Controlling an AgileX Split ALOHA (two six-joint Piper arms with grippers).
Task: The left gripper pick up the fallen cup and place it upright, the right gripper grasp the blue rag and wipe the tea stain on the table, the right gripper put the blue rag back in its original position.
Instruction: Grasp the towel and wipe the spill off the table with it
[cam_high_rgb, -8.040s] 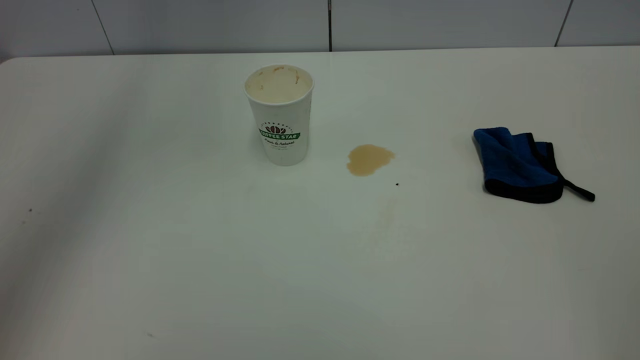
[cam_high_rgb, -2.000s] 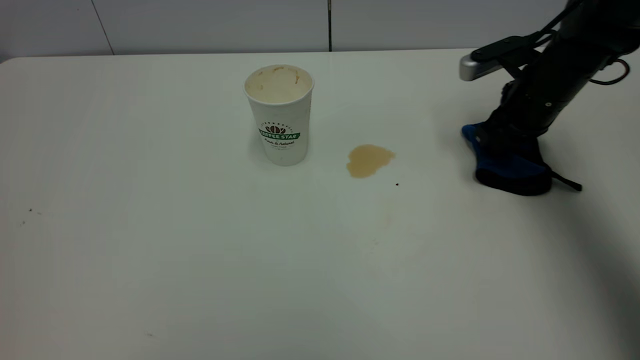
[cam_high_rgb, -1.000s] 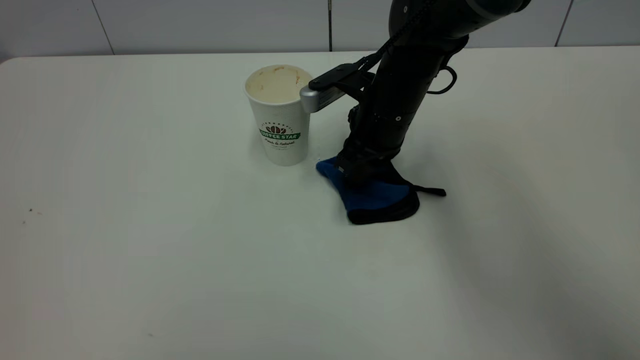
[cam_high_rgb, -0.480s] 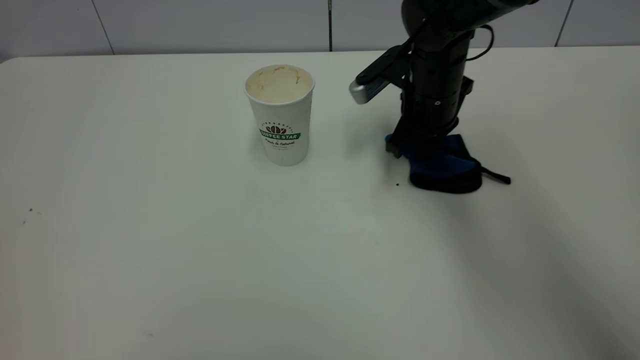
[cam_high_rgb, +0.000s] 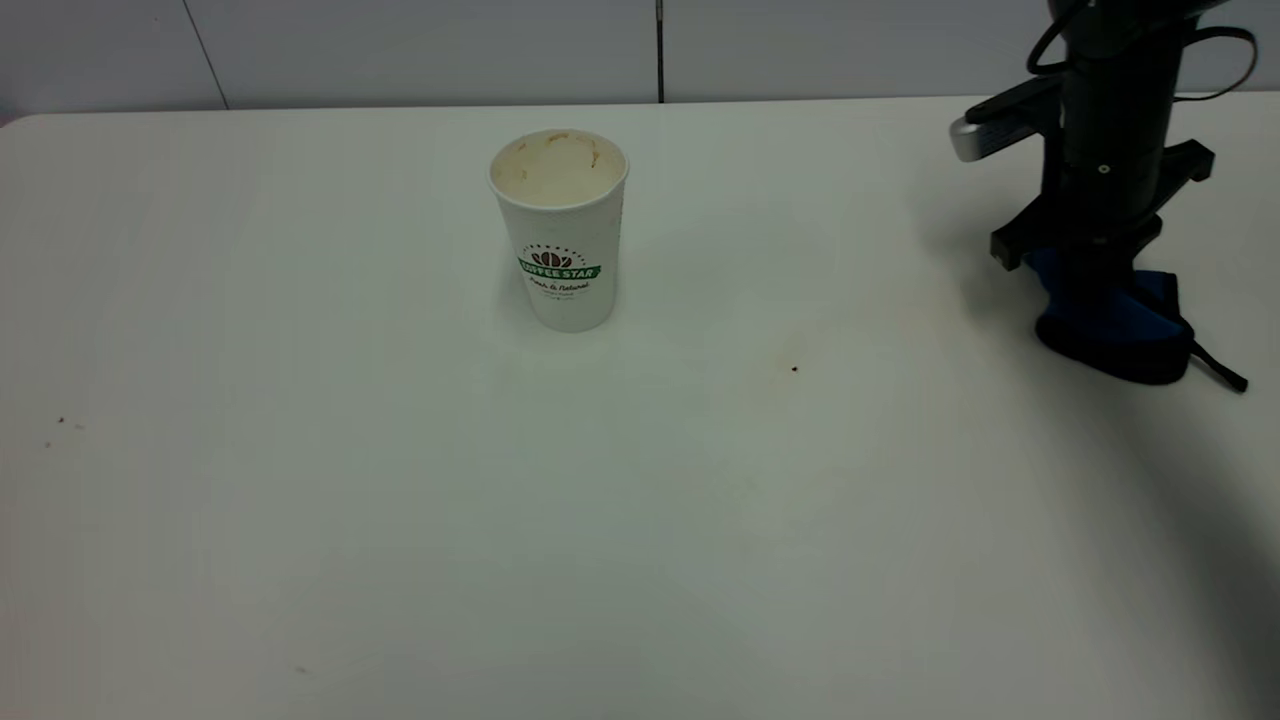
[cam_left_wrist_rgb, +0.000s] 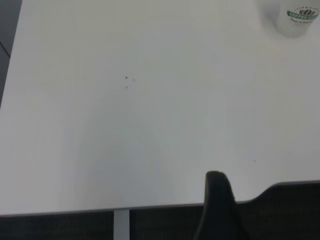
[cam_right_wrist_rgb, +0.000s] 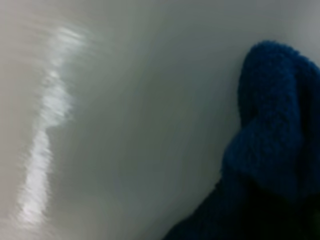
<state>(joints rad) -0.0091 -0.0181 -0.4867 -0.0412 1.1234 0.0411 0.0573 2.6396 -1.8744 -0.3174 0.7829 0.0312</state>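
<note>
Exterior view, right gripper (cam_high_rgb: 1085, 268) clamping plush blue rag (cam_high_rgb: 1125, 325), tapered paper cup (cam_high_rgb: 560, 228) upright

Right arm (cam_high_rgb: 1105, 150) – black cylindrical body w/ one small pale dot on its casing, a flat silver-grey bar (cam_high_rgb: 985, 135) jutting off one side & a thin black cable loop up top. Left gripper (cam_left_wrist_rgb: 217, 210): only a rounded black stub shows.

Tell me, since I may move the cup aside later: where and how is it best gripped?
Grip the cup around its side wall at about mid-height, near the green logo band, coming in level from the left. It stands upright with its mouth open, so a side pinch looks steadier than a rim grip. That side of the table lies bare, and the right end effector is far off.
</note>
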